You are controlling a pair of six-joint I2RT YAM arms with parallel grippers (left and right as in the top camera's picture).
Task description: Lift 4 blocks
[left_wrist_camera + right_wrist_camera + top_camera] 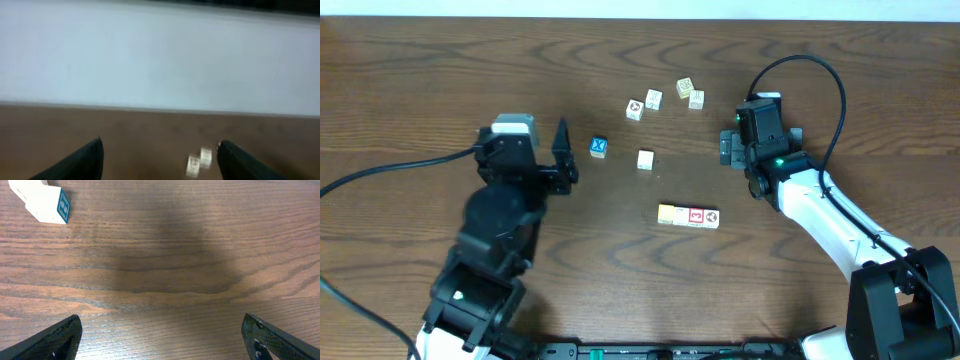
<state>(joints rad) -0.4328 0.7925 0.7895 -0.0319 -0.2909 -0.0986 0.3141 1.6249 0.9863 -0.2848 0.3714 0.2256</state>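
4 blocks [688, 215] in a row, 5 other cream cubes [645, 159], 1 blue/wht cube [599, 147], 2 arms [500, 215].

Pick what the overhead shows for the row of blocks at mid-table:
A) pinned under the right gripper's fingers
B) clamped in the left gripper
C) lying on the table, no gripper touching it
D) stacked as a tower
C: the row of blocks lies flat on the table, with the left gripper and right gripper both open and clear of it.

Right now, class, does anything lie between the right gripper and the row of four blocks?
Nothing visible does. The open right gripper and the row of blocks have only bare table between them in the overhead view.
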